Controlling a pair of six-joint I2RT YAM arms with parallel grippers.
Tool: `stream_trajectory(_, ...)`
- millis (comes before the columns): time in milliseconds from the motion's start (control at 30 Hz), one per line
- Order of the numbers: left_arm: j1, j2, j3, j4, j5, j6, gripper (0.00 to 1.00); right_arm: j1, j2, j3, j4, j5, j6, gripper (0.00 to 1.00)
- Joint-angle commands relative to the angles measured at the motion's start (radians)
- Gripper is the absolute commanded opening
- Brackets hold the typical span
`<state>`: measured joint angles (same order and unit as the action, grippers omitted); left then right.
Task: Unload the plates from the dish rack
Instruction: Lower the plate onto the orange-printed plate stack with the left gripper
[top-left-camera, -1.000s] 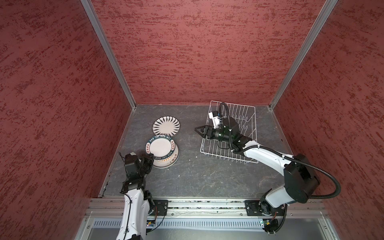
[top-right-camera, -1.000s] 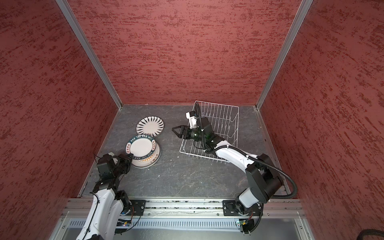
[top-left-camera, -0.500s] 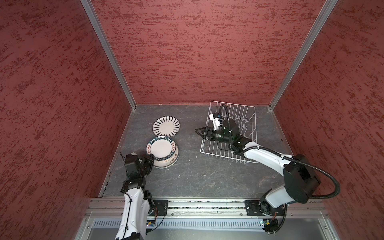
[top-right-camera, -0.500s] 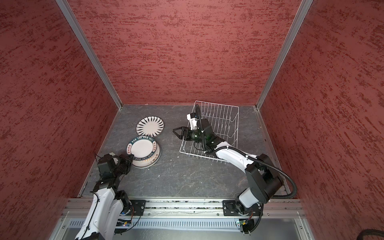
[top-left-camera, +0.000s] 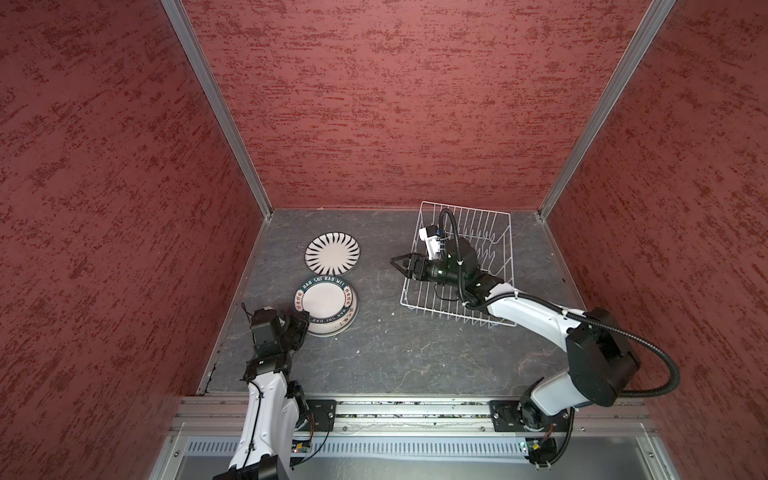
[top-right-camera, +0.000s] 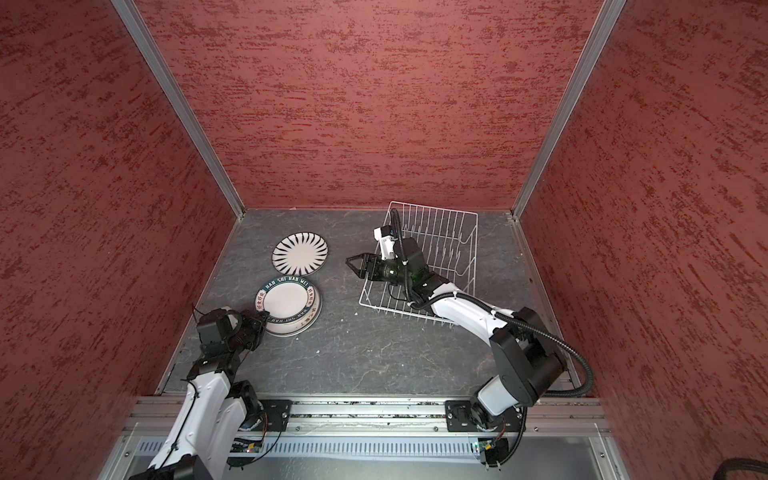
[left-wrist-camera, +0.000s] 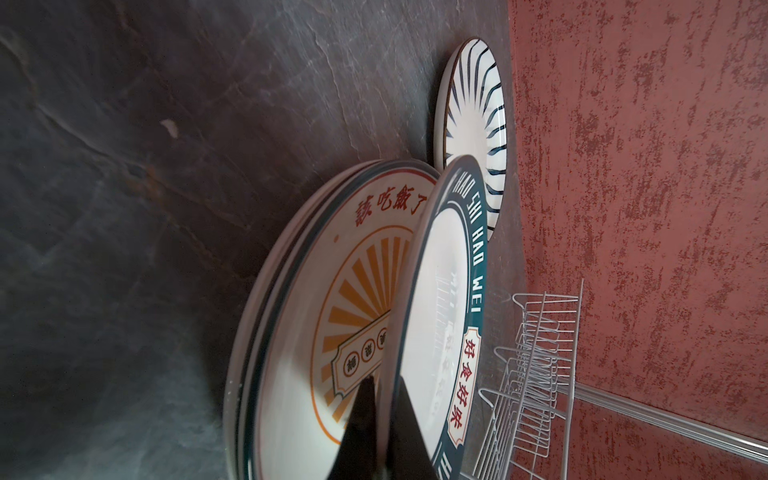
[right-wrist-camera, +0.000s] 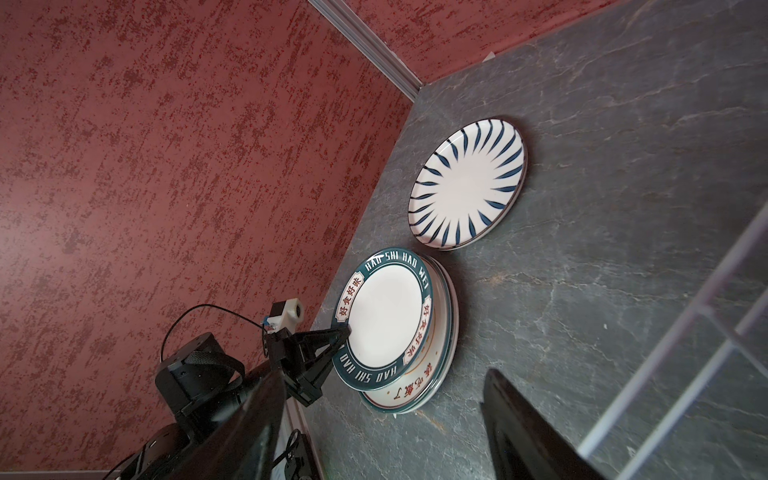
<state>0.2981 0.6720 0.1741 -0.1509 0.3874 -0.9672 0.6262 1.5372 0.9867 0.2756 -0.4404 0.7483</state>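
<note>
**Left gripper (top-left-camera: 302, 321) pinched the top plate's rim; right gripper (top-left-camera: 395, 263) hung spread wide and empty at the rack's left edge.**

The round white plate with a teal lettered rim (top-left-camera: 326, 299) sat tilted face-up on a stack on the grey slate table (top-left-camera: 415, 353). Its gripped edge was raised off the orange sunburst plate (left-wrist-camera: 357, 291) beneath. Its far edge rested on that plate and pointed toward the back wall. Further rims showed under the sunburst plate, though their count was unclear. The white plate with dark radial stripes (top-left-camera: 332, 252) lay flat and alone just behind the stack. The white wire dish rack (top-left-camera: 465, 207) stood well to the right. Its long axis seemed to run toward the back wall, skewed slightly.
</note>
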Motion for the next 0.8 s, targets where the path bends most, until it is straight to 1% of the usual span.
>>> stream_trajectory(0,0.006,-0.004,-0.001,0.042,0.012,0.025,0.00,-0.003,0.003,-0.003,0.021,0.022,0.010,0.76)
stream_trajectory(767,0.006,0.045,-0.024,0.064,-0.013,0.056,0.00,-0.003,0.007,0.013,0.002,0.058,0.005,0.76)
